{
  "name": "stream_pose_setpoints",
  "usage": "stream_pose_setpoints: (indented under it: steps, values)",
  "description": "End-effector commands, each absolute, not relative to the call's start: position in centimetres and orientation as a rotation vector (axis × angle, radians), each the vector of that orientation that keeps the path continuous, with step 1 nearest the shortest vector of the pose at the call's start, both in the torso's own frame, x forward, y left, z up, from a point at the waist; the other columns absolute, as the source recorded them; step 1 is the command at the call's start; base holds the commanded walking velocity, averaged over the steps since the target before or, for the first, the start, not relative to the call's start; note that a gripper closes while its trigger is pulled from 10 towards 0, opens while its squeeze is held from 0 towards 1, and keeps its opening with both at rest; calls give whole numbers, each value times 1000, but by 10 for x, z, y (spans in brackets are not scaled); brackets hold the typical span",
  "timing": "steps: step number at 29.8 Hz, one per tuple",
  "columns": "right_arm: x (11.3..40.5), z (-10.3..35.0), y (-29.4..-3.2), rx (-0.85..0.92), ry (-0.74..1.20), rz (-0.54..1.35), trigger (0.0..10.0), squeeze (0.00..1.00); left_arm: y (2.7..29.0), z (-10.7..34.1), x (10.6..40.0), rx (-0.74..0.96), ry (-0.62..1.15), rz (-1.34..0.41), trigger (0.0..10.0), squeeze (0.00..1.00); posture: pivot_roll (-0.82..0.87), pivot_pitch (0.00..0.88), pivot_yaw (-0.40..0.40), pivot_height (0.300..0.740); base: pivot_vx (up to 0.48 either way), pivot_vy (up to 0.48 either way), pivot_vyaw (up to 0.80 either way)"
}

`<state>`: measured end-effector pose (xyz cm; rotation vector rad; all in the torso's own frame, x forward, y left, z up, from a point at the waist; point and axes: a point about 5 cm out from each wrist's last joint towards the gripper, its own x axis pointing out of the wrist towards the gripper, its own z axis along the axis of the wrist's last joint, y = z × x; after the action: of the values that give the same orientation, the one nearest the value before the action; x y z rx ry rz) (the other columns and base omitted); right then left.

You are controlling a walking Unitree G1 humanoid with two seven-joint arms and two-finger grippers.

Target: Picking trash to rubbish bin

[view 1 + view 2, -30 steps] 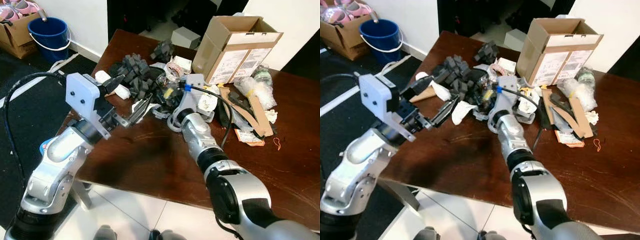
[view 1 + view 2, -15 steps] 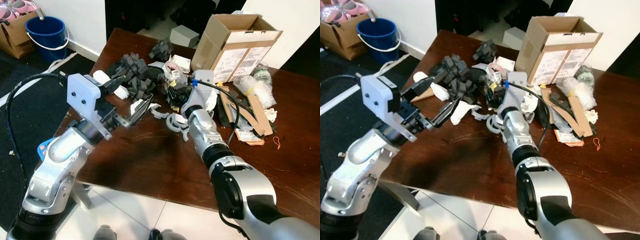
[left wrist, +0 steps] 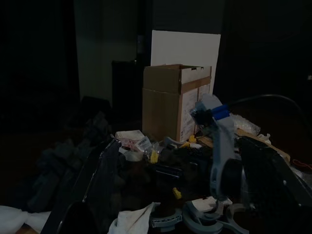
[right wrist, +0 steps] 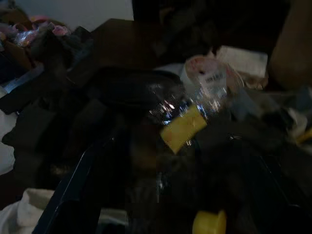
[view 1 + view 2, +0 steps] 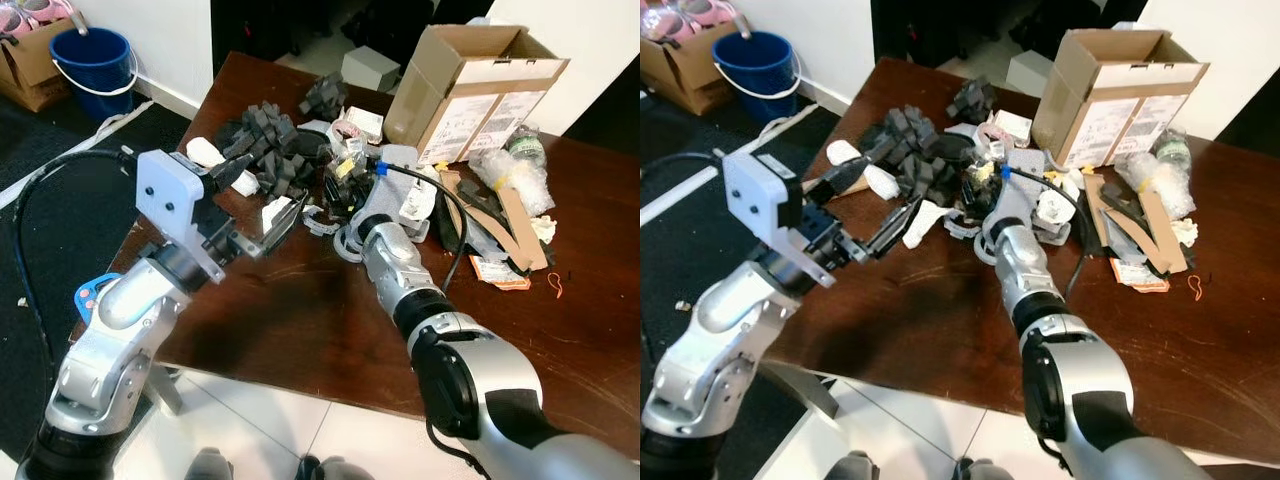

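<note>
Left claw (image 5: 268, 205) raised above the near-left part of the surface (image 5: 300, 320), two long black fingers spread apart, nothing between them, tips just short of a crumpled white paper scrap (image 5: 272, 212). Right claw (image 5: 338, 192) pushed into the middle of the trash heap, fingers buried among dark scraps; cannot tell whether spread or pinched.

Trash piled across the far half of the dark, glossy wooden surface: a cluster of jagged black foam blocks (image 5: 262, 150), a separate black foam lump (image 5: 325, 96) farther back, one roll of tape (image 5: 346, 133), crinkled clear plastic wrapping with a yellow piece (image 4: 183, 127) right ahead of the right claw, pale grey curved plastic rings (image 5: 348, 243) beside the right wrist, one wad of clear plastic film (image 5: 515, 178), flat brown cardboard strips (image 5: 510, 225).

One open corrugated cardboard box (image 5: 470, 95) with printed labels at the far edge. One blue bucket (image 5: 95, 62) on the floor at far left.
</note>
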<state>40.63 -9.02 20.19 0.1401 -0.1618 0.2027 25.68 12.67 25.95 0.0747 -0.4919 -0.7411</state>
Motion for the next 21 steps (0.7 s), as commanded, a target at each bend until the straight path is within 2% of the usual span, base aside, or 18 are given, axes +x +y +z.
stream_pose_setpoints:
  steps: [1,8,17,21]
  values:
    - [408,212,-96,81,-211,191,10000,0,120,255,252,60,-478,-759,10000,0,331,235,-175,740,0,0,0]
    - [410,237,-88,-52,-306,242,10000,0,120,250,248,45,-456,-751,10000,0,327,270,-188,740,0,0,0]
    - [410,239,-79,-91,-297,266,10000,0,121,249,239,43,-441,-723,10000,0,342,327,-208,740,0,0,0]
    - [413,248,-82,-86,-310,242,10000,0,131,251,231,49,-435,-675,10000,0,360,354,-208,740,0,0,0]
